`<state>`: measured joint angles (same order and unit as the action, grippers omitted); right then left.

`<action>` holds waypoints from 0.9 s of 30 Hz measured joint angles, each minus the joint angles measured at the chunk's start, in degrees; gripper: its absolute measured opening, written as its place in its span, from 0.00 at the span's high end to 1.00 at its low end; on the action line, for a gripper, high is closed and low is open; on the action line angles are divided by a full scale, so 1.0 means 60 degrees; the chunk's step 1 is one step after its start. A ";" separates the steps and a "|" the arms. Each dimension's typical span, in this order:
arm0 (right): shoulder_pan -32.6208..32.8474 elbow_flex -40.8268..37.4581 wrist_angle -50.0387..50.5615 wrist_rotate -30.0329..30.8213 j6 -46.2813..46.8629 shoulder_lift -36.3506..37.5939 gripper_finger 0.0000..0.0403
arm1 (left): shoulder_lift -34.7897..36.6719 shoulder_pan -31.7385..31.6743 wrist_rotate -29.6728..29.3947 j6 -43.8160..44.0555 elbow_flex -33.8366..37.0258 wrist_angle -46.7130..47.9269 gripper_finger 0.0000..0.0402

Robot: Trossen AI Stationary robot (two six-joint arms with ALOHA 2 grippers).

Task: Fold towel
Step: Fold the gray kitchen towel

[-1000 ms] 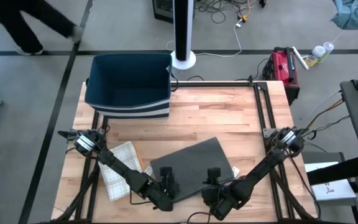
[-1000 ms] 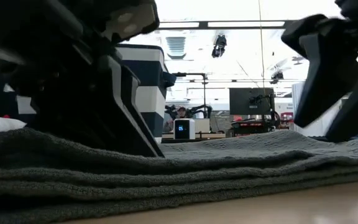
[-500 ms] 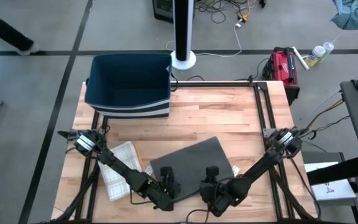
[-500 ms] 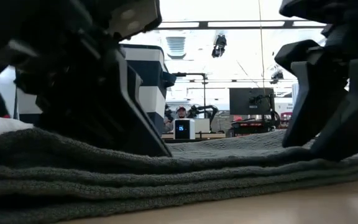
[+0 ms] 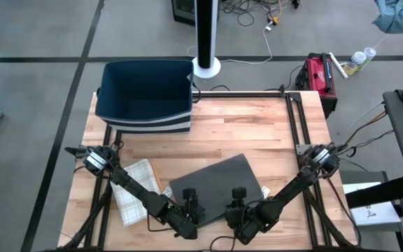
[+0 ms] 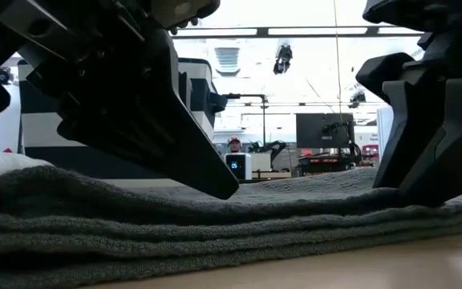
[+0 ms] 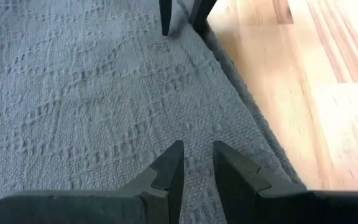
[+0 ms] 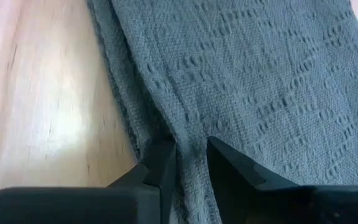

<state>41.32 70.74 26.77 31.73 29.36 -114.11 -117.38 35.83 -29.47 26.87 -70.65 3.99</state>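
A soft, limp grey towel [image 5: 215, 183] lies folded in layers. Both claws, left [image 7: 196, 163] and right [image 8: 190, 163], are narrowly parted on its near edge, where it is best pinched.

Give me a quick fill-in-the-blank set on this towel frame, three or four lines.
1. The folded towel both hands sit on is ____ in colour.
2. The navy bin stands at the table's far ____ corner in the high view.
3. The surface under the towel is a ____ table.
4. The left hand and right hand rest at the towel's ____ edge in the high view.

Answers: grey; left; wooden; near
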 joint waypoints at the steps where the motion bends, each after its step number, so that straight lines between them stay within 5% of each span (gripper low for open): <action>1: 0.0003 0.0000 -0.0005 -0.0007 -0.0003 0.0000 0.80 | 0.0000 0.0000 0.0000 0.0000 0.0000 0.0003 0.81; 12: 0.0003 0.0718 0.0610 -0.0197 -0.0543 0.0314 0.99 | 0.0051 0.0000 0.0003 -0.0004 -0.0007 0.0064 0.81; 17: -0.0019 0.0809 0.0742 -0.1558 -0.0108 0.0314 1.00 | 0.0101 0.0000 0.0004 -0.0004 -0.0007 0.0121 0.80; 22: -0.0016 0.0671 0.0772 -0.1162 -0.0084 0.0311 0.97 | 0.0124 -0.0007 0.0002 0.0002 -0.0007 0.0148 0.80; 27: -0.0054 0.0661 0.0704 -0.0828 -0.0140 0.0075 0.84 | 0.0124 -0.0007 0.0004 0.0022 -0.0007 0.0147 0.79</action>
<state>41.00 74.71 30.99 26.76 28.52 -113.65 -116.64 35.79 -29.45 27.00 -70.70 4.87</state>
